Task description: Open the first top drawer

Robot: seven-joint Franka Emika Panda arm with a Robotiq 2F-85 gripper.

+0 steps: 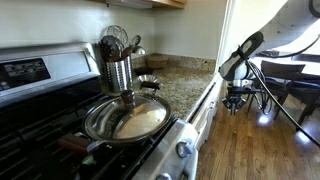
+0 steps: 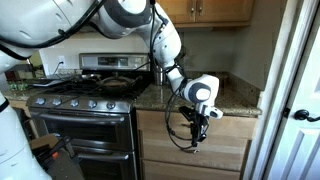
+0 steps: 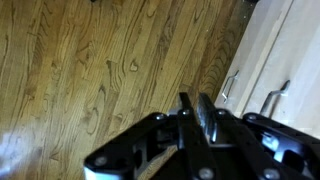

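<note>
The gripper (image 2: 196, 133), jaws slightly open, hangs right of and below frame centre before the closed first top drawer (image 2: 228, 127); it should catch the front squarely, then pull straight outward.

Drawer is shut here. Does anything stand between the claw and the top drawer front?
Nothing separate shows. The claw hangs in open air before the closed first top drawer, under the granite counter. Only the arm's own black cable loops beside the claw, across the drawer front.
</note>
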